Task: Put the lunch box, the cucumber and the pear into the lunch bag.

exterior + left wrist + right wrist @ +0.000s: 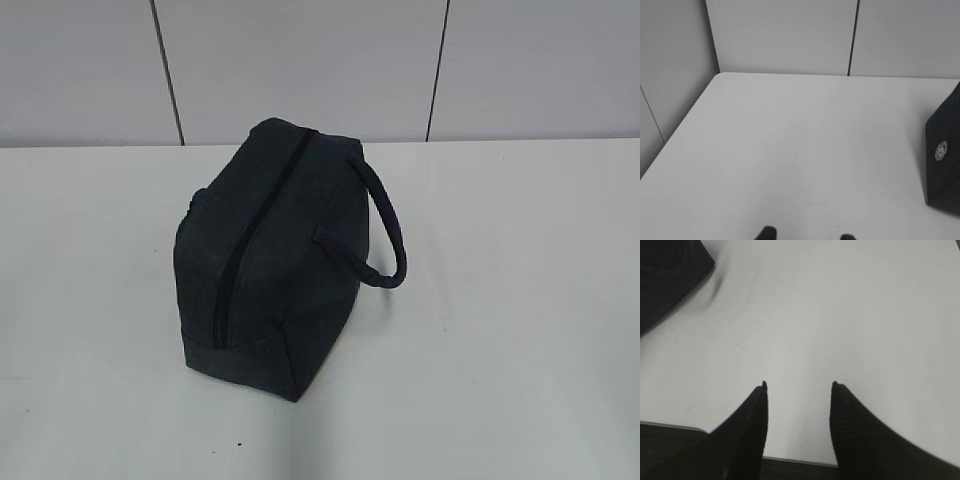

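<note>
Here your right gripper (pixel 798 386) and left gripper (pixel 806 234) both hang parted, gripping nothing, above the bare table (pixel 520 300). You have one lunch bag (pixel 275 255), zipped, mid-table; its long axis runs from the near-left to the far-right, handle (pixel 385 225) rightward.

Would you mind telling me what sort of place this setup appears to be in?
Probably a lab or test bench rather than a kitchen: a bare white table, plain grey wall panels with dark seams behind it, and only a dark navy fabric lunch bag with a looped strap, its zipper closed, standing there.
</note>
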You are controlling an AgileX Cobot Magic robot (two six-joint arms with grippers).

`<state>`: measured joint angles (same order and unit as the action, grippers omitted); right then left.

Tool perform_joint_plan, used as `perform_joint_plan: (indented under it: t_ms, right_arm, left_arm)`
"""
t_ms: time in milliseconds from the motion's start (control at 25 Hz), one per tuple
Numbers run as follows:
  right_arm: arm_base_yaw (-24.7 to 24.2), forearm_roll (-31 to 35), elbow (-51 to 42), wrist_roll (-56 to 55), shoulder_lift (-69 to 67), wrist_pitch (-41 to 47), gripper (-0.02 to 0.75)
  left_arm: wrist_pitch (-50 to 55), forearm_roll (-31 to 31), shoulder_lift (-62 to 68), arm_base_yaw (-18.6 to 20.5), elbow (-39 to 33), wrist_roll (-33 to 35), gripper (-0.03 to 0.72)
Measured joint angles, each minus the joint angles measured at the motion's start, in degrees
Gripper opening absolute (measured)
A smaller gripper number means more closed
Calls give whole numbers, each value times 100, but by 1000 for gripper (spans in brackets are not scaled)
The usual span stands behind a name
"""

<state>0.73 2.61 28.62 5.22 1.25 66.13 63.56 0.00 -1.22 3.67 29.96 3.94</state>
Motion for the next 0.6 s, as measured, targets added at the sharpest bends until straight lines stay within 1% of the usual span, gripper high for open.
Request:
perform_joint_plan:
  t_ms: [160, 600]
  right_arm:
    - [0, 0, 0, 0, 0, 0, 332]
    - [0, -10, 0, 0, 0, 0, 332]
  left_arm:
    - [0, 0, 0, -151, 0, 0, 246]
    - [0, 0, 0, -157, 0, 0, 246]
